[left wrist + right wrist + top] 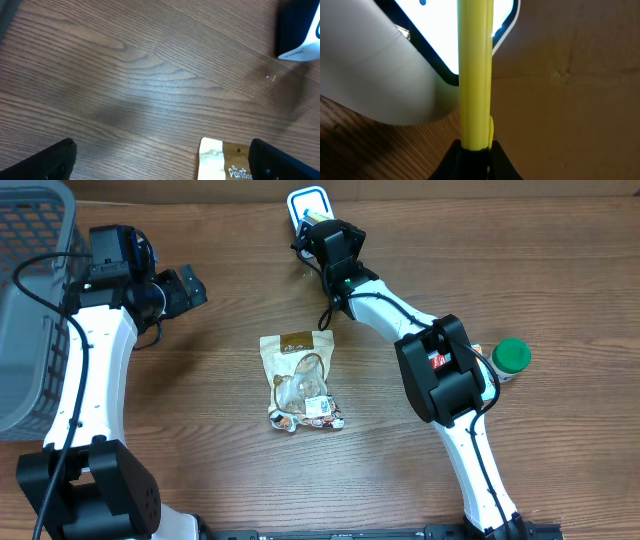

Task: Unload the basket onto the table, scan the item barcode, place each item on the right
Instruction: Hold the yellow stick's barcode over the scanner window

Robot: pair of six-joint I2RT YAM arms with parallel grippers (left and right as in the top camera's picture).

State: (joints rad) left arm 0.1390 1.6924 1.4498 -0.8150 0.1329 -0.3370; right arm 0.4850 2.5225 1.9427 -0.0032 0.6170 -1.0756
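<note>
One flat yellow item [475, 75] pinched by right tool [475, 146].

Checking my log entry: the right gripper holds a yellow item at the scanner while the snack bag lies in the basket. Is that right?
Not quite: the snack bag lies out on the table, not in the basket, as the overhead view shows. The right gripper does hold the yellow item at the scanner.
</note>
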